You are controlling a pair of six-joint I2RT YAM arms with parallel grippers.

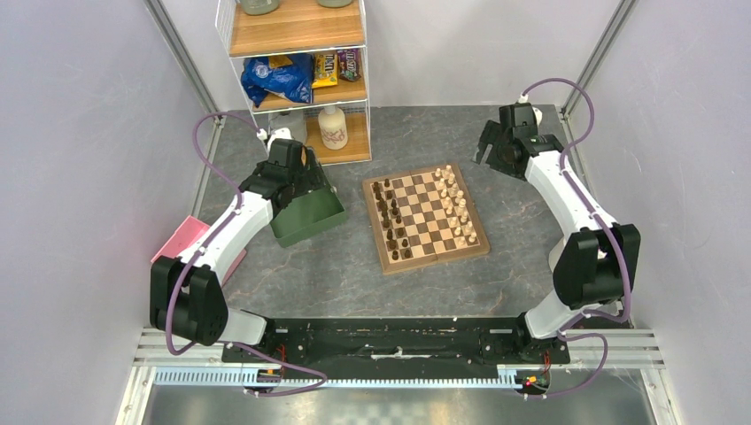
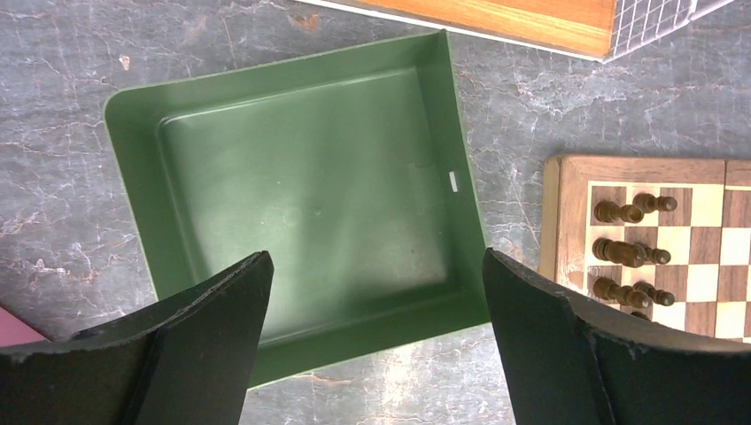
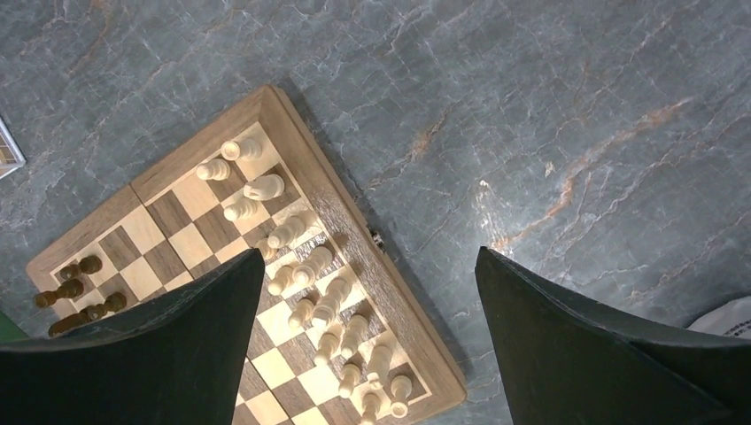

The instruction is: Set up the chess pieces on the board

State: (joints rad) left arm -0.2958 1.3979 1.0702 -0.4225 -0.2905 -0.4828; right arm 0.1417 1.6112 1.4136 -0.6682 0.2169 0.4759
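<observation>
1. Chess pieces (image 1: 423,214): on the board (image 1: 427,217), in two double files along opposite edges, with bare squares between; upright as far as can be told.
2. Dark pieces (image 1: 391,220): along the board's left edge in the top view, on the side of the left arm.
3. Cream pieces (image 1: 457,205): along the right edge, on the side of the right arm.
4. Board: flat on the grey marbled desk (image 1: 354,274), about mid-desk between the two arms, turned slightly askew.
5. Left tool (image 2: 376,261): jaws spread wide, gripping nothing; hanging above the green tray (image 2: 292,75), near its front rim. Tray beside the board's left edge, apart from it. Dark pieces off to the right of the right-hand finger in the wrist view, touched by neither finger.
6. Right tool (image 3: 370,257): likewise wide open and empty; raised over bare desk just past the board's far right corner. Cream pieces below and to the left in its wrist view, close by the left-hand finger in the picture, not between the jaws.
7. Shelf unit (image 1: 297,53): at the far edge of the desk, behind the tray.
</observation>
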